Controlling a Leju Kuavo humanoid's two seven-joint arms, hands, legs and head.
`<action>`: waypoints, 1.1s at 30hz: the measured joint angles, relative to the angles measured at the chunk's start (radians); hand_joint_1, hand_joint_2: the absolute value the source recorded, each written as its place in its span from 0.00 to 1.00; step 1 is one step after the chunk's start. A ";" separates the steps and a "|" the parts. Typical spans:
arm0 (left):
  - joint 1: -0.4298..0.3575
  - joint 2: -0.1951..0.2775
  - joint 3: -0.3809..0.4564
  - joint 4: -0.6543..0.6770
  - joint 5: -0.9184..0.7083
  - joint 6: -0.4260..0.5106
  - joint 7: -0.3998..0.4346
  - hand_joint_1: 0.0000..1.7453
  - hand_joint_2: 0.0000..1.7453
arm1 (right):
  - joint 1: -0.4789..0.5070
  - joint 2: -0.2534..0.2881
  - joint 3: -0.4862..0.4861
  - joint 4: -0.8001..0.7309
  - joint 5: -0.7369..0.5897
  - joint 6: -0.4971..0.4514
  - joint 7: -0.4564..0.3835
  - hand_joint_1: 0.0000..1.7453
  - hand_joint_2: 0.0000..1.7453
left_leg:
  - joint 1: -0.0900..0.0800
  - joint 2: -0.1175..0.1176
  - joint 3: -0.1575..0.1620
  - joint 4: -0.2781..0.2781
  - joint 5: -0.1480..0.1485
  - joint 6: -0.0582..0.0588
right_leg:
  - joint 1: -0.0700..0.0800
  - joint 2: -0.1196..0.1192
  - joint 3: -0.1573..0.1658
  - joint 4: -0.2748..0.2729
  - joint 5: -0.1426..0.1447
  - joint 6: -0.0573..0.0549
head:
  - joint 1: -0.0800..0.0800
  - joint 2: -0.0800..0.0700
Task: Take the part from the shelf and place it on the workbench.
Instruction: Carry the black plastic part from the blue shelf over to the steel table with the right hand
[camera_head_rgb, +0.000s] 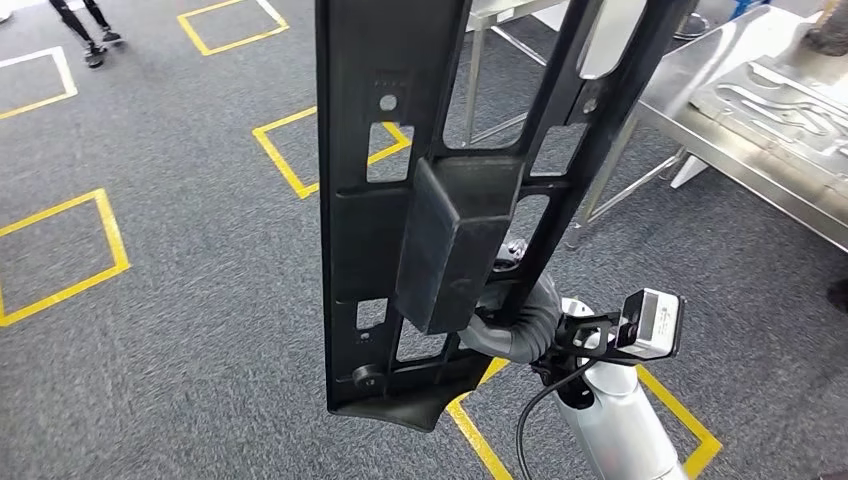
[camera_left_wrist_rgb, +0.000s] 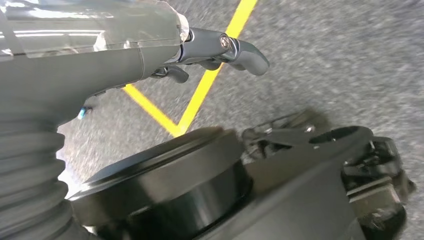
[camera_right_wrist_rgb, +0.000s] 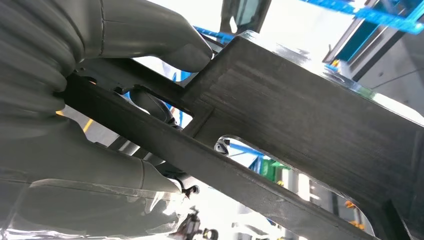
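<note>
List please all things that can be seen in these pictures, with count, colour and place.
part: one, black plastic panel with cut-outs, held upright close to the head camera
workbench: one, shiny metal, far right
floor markings: several, yellow squares on the grey carpet
person's legs: one pair, dark, far left corner
right hand: one, grey, grips the part
left hand: one, grey, fingers open, holds nothing, hanging above the floor
</note>
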 joint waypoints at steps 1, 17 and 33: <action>-0.002 0.000 0.000 0.000 -0.002 -0.001 0.002 0.00 1.00 | 0.004 0.000 0.000 -0.001 0.003 -0.001 -0.001 0.98 1.00 | 0.000 -0.001 0.001 -0.011 0.021 0.000 | 0.000 0.013 0.001 0.002 -0.001 0.001 | 0.000 0.000; -0.001 0.000 -0.002 0.000 -0.003 0.004 0.002 0.00 1.00 | 0.022 0.002 0.002 -0.014 0.015 -0.007 -0.008 0.98 1.00 | 0.003 0.032 0.128 -0.295 0.136 0.044 | -0.012 -0.033 -0.134 0.244 -0.079 0.063 | 0.000 0.000; -0.007 0.000 -0.002 0.000 -0.006 0.004 0.004 0.00 1.00 | 0.018 0.007 0.008 -0.014 0.018 -0.017 -0.015 0.98 1.00 | 0.002 -0.015 0.047 -0.100 0.070 0.002 | 0.000 0.032 -0.005 0.011 -0.001 0.007 | 0.000 0.000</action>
